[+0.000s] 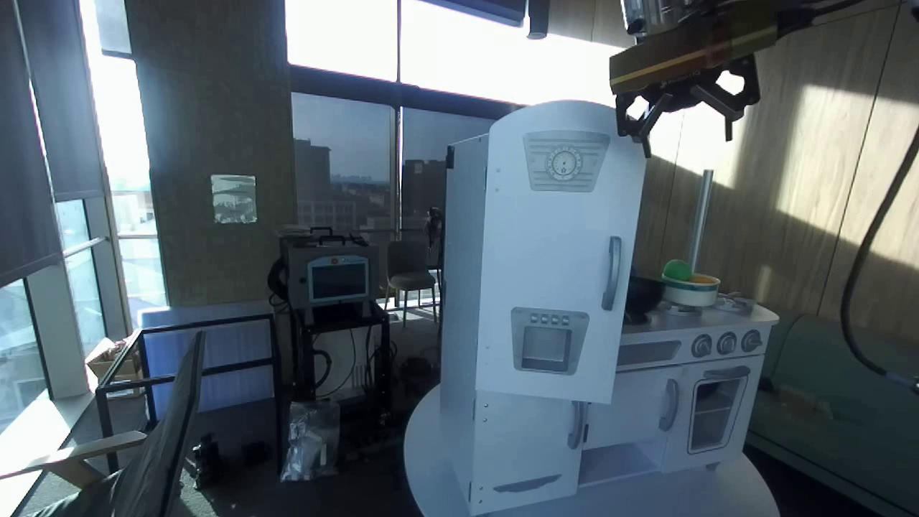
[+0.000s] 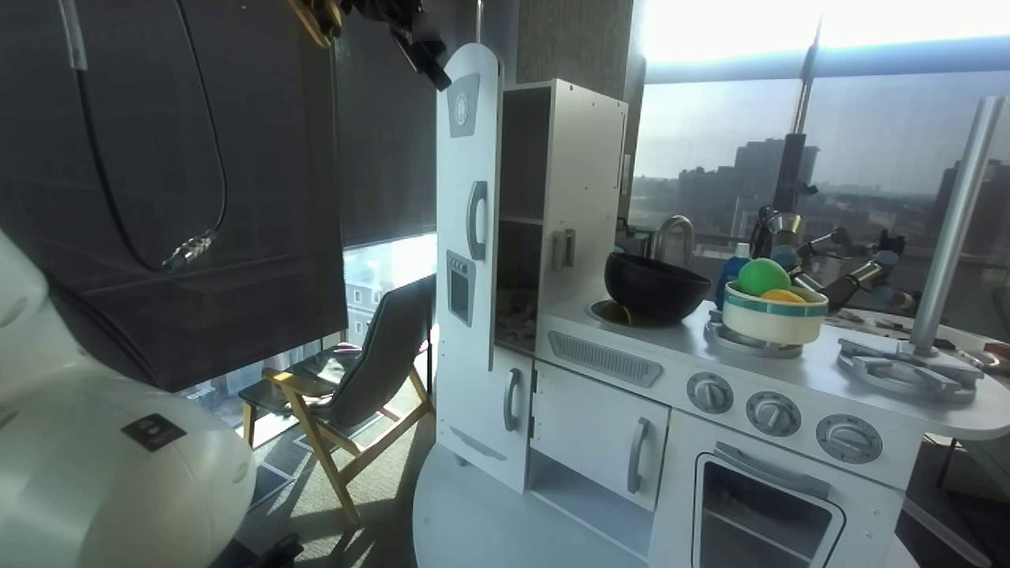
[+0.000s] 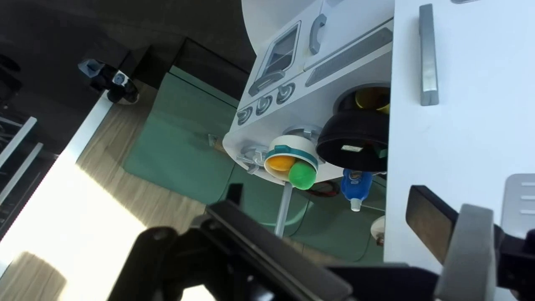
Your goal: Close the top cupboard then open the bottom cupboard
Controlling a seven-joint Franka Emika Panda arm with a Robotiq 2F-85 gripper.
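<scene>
In an exterior view, the pincer [image 1: 687, 143] hangs high on the right, its two sides apart; from this angle it overlaps the upper right edge of the top cupboard [image 1: 549, 251], and I cannot tell whether they touch. The bottom cupboard [image 1: 528, 456] is directly beneath, its door closed, on a round white table [image 1: 425, 438].

In an exterior view, the arched door [image 2: 456, 189] of the top cupboard stands swung out, baring a shelf [image 2: 521, 221] inside; the bottom cupboard's door is flush. To the right, on the white counter [image 2: 671, 335], are a tilted black bowl [image 2: 655, 288] and a cream bowl [image 2: 777, 322] holding a green ball [image 2: 763, 278] and an orange ball [image 2: 783, 296].

In the wrist view, the fingers [image 3: 464, 251] are wide apart, and the arched door's free edge runs between them as seen from there. Left of that edge is a blue bottle [image 3: 356, 184]; right of it, the door's grey handle [image 3: 429, 54].
</scene>
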